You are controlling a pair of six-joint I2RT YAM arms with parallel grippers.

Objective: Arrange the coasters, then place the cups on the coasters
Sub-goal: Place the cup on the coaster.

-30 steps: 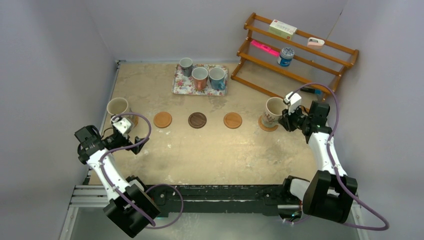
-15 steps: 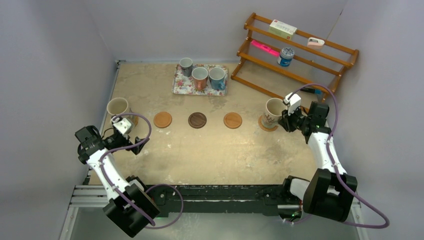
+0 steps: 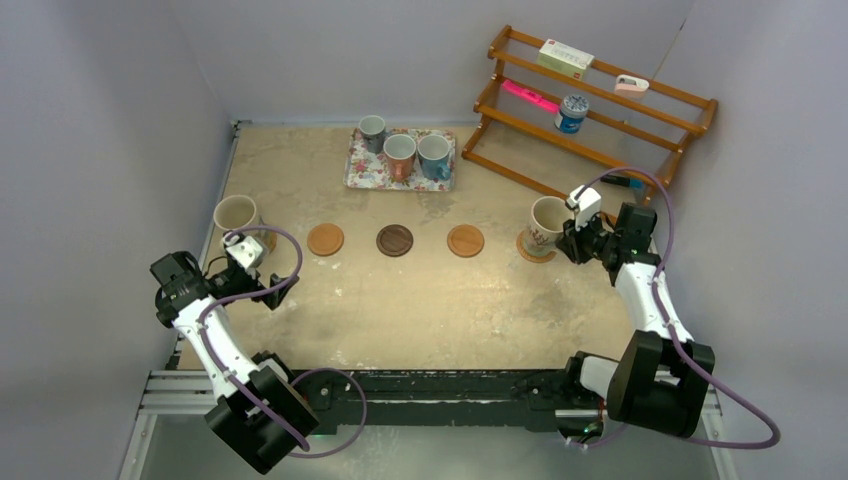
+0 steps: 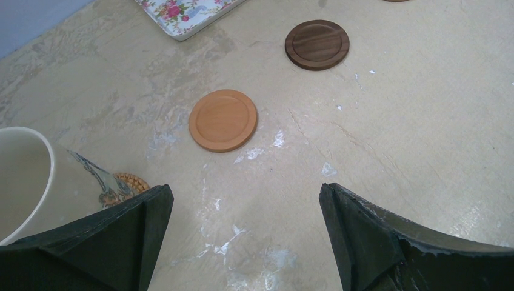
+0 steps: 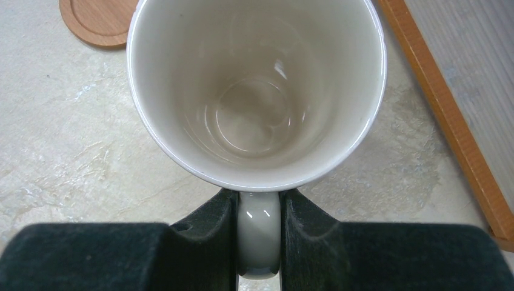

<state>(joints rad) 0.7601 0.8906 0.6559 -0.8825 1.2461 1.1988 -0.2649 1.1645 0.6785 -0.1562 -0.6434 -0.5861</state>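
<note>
Five coasters lie in one row, and the dark brown coaster (image 3: 394, 240) at its middle serves as my reference. Arranging looks done. Cup placing is in hand, with two of the five at their discs.

- Far-right coaster (image 3: 526, 251), second to the right of the dark one: the right cream mug (image 3: 547, 222) stands over it, upright, mouth up. Only a sliver of the disc shows at the mug's foot. I cannot tell whether the base is fully down.
- Right gripper (image 5: 259, 209): jaws nearly shut, pinching the mug handle (image 5: 259, 242) from both sides. It holds the mug by that handle alone.
- Left gripper (image 4: 242, 200): jaws spread full wide, holding and touching nothing. It hangs to the near left of the dark coaster, just beside the left cream mug (image 4: 24, 176). That mug sits on the woven coaster (image 4: 124, 182) at the row's far-left end.
- Bare discs: the plain orange coaster (image 4: 222, 120) just left of the dark one, the dark one itself, and the orange coaster (image 3: 465, 240) just right of it.
- Floral tray (image 3: 357, 176), beyond the dark coaster: grey-blue mug (image 3: 372, 127), reddish-orange mug (image 3: 399, 155), light blue mug (image 3: 434, 155).

Next, by my reading: seat the mug square, ease the jaws off the handle without nudging it, and back out clear of the wooden rack (image 5: 451, 121) close behind. After that, fetch from the tray.
</note>
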